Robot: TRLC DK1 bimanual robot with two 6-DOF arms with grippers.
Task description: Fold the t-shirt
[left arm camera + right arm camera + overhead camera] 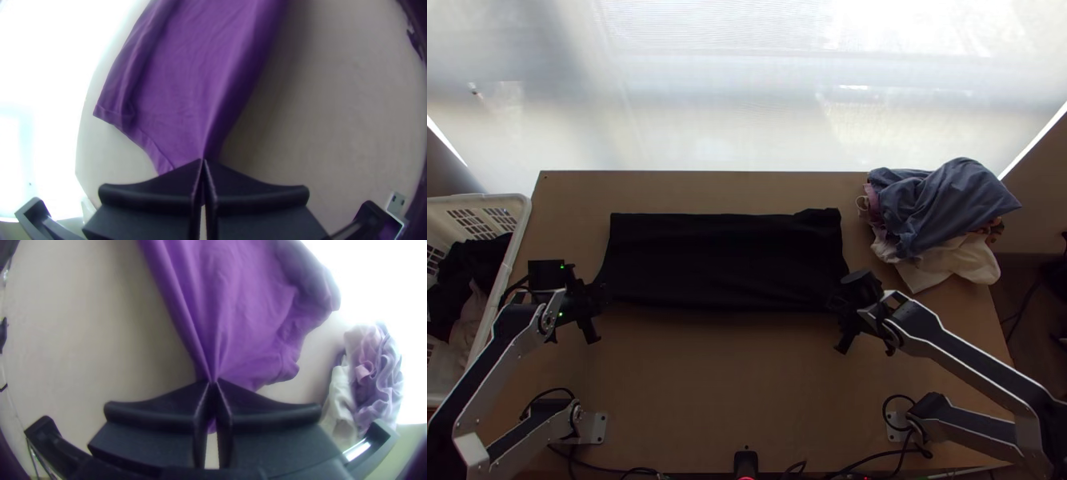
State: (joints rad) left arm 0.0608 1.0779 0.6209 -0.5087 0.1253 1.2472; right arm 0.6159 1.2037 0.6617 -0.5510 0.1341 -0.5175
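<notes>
Left end effector point(595, 302) has its fingers pressed together on one near corner of the shirt point(723, 260); right end effector point(841, 308) pinches the other near corner, where the cloth gathers into creases converging on its fingertips. Between them the shirt stretches as a long, narrow band, its near edge running from one end effector to the other and the rest lying beyond them on the desk point(723, 384). Past the left end effector, the side edge shows a layer doubled over; past the right one, that side is rumpled. Outward of the left end effector stands a white basket point(517, 232) holding dark and pale clothes point(467, 276). Beyond and outward of the right one lies a heap of blue, pink and white laundry point(943, 208).
</notes>
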